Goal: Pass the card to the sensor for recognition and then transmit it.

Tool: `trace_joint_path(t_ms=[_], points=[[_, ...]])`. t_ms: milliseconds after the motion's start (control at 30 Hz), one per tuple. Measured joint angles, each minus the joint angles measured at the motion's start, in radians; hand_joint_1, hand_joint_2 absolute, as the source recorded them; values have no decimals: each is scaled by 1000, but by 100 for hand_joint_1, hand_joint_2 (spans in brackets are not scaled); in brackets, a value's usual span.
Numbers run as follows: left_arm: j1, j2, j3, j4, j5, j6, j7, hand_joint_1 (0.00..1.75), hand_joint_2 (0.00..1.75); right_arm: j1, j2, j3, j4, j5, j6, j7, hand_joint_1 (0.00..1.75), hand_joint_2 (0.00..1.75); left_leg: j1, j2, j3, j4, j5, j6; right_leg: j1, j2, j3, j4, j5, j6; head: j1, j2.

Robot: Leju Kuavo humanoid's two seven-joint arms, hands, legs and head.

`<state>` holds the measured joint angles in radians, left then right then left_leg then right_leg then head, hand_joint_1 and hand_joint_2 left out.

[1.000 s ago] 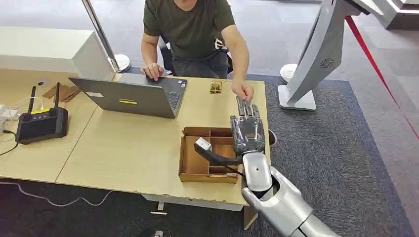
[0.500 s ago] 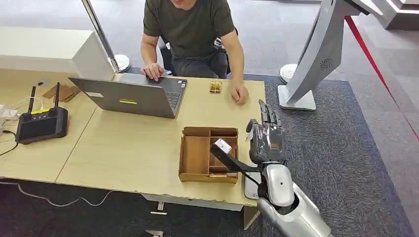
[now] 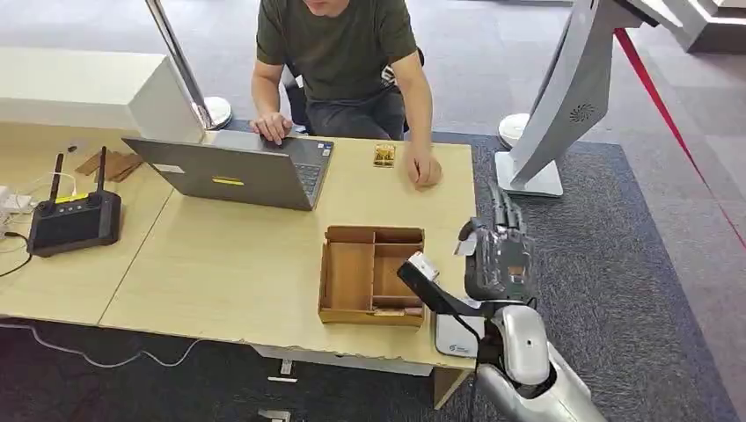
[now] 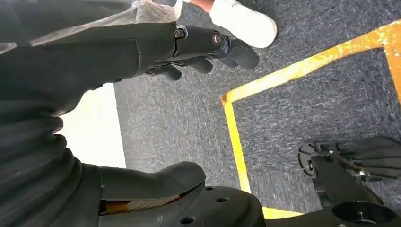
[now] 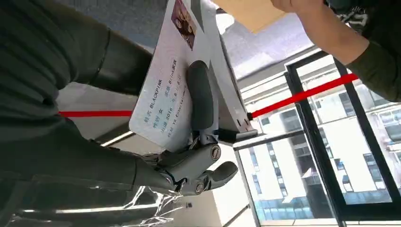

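My right hand (image 3: 498, 255) is raised over the table's right edge, fingers pointing away from me, and it holds a white printed card (image 5: 163, 80) with the thumb (image 5: 200, 97) pressed across its face. In the head view the card (image 3: 466, 244) shows as a pale edge at the hand's left side. A white sensor pad (image 3: 456, 338) lies on the table's near right corner, just below the hand. My left hand (image 4: 71, 71) hangs over grey carpet, fingers apart, holding nothing.
A person sits across the table with one hand (image 3: 425, 170) resting on it and the other at a laptop (image 3: 229, 171). A partitioned cardboard tray (image 3: 327, 272) lies left of the pad. A black controller (image 3: 75, 220) sits far left. A white stand (image 3: 554, 114) rises at the right.
My right hand has drawn back from the person's hand, moving right and toward me, and now hangs above the sensor pad. The person's hand has settled on the table.
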<state>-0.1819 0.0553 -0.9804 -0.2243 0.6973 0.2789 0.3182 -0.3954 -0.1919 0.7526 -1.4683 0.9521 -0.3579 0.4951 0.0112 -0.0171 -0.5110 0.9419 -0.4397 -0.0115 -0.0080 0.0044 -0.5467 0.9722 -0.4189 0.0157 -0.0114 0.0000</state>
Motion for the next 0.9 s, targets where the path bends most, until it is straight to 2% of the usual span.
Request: trace_joint_path(t_ms=[133, 333, 567, 900], points=[[21, 10, 18, 0, 37, 13, -28, 0, 175, 47, -24, -14, -15, -85, -40, -59, 175, 175, 0, 0, 0, 0, -1, 0, 0, 0, 0, 0, 0, 0, 0, 0], [71, 19, 60, 0, 106, 45, -72, 0, 175, 96, -27, -11, 4, -194, -82, -157, 175, 175, 0, 0, 0, -1, -1, 0, 0, 0, 0, 0, -1, -1, 0, 0], [91, 22, 100, 0, 139, 68, -75, 0, 175, 132, -9, 1, 44, -242, -97, -202, 175, 175, 0, 0, 0, -1, -1, 0, 0, 0, 0, 0, -1, -1, 0, 0], [94, 22, 127, 0, 166, 89, -66, 0, 175, 157, 20, 31, 113, -284, -97, -229, 175, 175, 0, 0, 0, -1, -1, 0, 0, 0, 0, 0, -1, -1, 0, 0]])
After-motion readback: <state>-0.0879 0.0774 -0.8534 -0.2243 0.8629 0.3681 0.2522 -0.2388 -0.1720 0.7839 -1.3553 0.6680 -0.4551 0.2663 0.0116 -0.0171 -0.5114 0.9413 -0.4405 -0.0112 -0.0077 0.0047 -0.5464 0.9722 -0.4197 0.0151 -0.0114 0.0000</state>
